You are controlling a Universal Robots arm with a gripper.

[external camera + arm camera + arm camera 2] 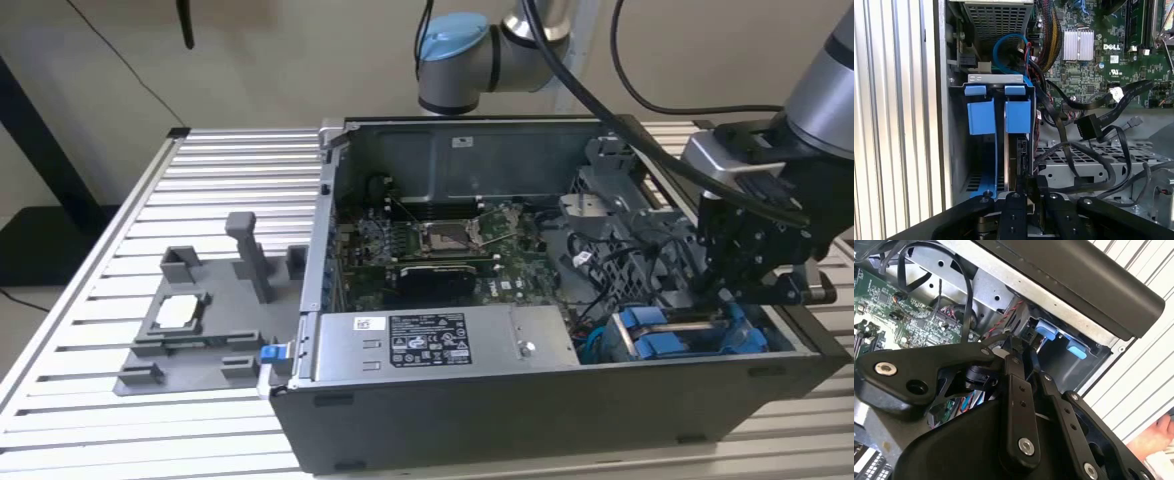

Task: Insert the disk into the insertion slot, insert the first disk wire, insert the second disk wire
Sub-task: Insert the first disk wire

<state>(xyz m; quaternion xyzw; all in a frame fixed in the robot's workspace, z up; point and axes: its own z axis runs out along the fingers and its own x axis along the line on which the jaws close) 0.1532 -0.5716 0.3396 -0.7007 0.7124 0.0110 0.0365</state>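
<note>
My gripper [1031,189] is clenched on a disk wire's connector at the near edge of the disk [1017,155], which stands on edge inside the slot [999,79] (blue tabs [1018,116] at its far end), next to loose black cables [1089,125]. In the exterior view the slot sits in the open computer case's [534,410] corner at that view's right.

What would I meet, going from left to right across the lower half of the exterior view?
First the grey fixture, then the power supply, then the insertion slot.
</note>
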